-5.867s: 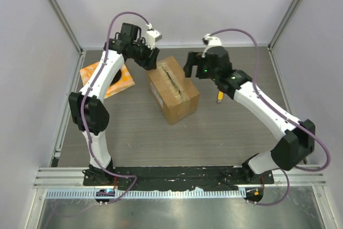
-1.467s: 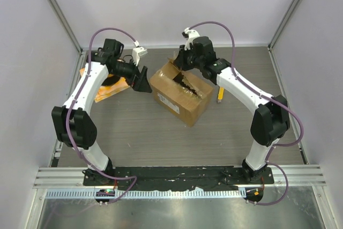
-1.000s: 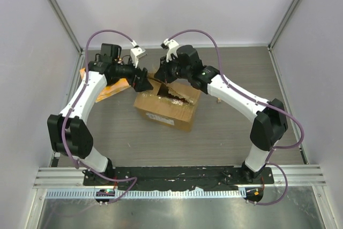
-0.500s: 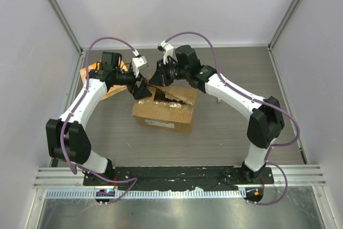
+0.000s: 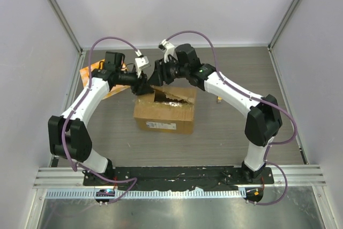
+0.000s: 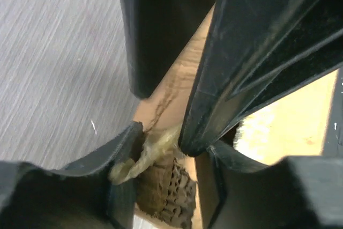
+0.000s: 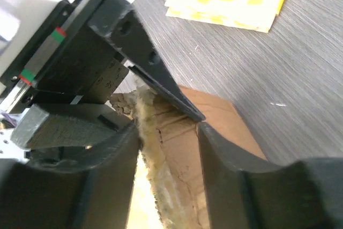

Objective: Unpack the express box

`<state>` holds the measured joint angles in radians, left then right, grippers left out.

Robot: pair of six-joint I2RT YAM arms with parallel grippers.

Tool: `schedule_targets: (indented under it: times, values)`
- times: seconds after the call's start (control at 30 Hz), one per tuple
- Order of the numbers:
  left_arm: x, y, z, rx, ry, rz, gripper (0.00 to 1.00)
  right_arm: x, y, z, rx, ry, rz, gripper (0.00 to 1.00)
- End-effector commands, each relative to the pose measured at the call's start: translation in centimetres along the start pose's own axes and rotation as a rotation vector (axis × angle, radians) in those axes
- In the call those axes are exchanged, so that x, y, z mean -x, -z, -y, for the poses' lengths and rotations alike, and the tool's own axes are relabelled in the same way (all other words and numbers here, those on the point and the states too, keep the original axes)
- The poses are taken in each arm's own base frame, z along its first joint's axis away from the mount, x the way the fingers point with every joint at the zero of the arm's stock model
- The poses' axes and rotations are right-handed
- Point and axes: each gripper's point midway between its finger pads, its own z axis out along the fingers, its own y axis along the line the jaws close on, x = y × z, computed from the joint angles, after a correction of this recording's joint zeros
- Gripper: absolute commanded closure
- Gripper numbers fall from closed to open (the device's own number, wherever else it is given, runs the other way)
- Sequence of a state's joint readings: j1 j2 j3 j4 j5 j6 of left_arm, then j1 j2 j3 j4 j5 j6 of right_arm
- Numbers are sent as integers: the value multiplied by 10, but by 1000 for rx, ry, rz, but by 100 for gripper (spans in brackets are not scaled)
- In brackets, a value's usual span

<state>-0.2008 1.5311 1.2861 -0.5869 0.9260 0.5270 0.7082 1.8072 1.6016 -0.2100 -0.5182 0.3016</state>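
Moved: both arms have swung in and now meet at the far left corner of the express box (image 5: 166,112); the box has turned, so its long side now faces the near edge, and its top, once taped flat, is torn open
Box spot: it sits in the middle of the table (image 5: 236,132), between the two arms
Box look: brown cardboard, with a white label (image 5: 161,125) on the side that faces the arm bases, and a dark ragged hole (image 5: 172,95) along the top
Left gripper (image 5: 143,85): it is at the far left corner of the box; its jaws are partly apart with the torn flap edge (image 6: 161,148) and a bit of yellowish tape between them; the pictures do not show whether they pinch it
Right gripper (image 5: 155,78): it is just beside the left one, at the same corner; its jaws are apart, much wider than the cardboard is thick, and the flap edge runs into the gap
Grippers together: their fingers sit very close and cross in both wrist views
Orange cloth (image 5: 88,72): it lies flat at the far left of the table, apart from the box
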Motion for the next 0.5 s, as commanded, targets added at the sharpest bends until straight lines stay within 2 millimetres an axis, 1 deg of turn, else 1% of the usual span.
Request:
schedule_targets:
  times: [0.0,0.03,0.07,0.1,0.13,0.17,0.2,0.23,0.27,0.3,0.33,0.37,0.4,0.43,0.47]
  values:
    - [-7,-6,-4,-28,-5,-32,61,57,32,-30,42,38,147,28]
    - [-9,-7,-5,-33,2,-41,63,65,42,-19,8,32,174,23]
    - [-10,-7,-5,-35,9,-49,67,66,48,-5,-49,16,191,18]
    - [-11,-7,-4,-37,8,-52,71,80,68,-5,-77,18,241,12]
    - [-12,-7,-4,-39,6,-56,79,82,78,2,-108,5,260,10]
    - [-12,-5,-5,-30,7,-63,93,82,93,27,-196,-26,292,9]
    - [-13,-5,-5,-28,5,-68,97,90,115,28,-232,-27,338,7]
    - [-14,-4,-4,-27,-8,-73,97,92,129,36,-276,-39,367,7]
    - [-15,-2,-3,-24,-8,-82,96,80,139,58,-344,-69,361,6]
    - [-14,0,-2,-19,-12,-82,95,78,153,76,-439,-90,385,5]
    - [-14,1,-2,-15,-15,-85,94,75,166,83,-487,-124,402,5]
    - [-13,2,-1,-14,-17,-86,90,55,168,98,-538,-171,367,5]
    - [-12,5,-1,0,-22,-89,89,49,179,112,-596,-205,377,5]
    - [-9,6,-1,7,-31,-89,88,44,187,111,-614,-215,390,5]
    - [-10,7,0,12,-31,-95,87,22,186,119,-643,-253,362,5]
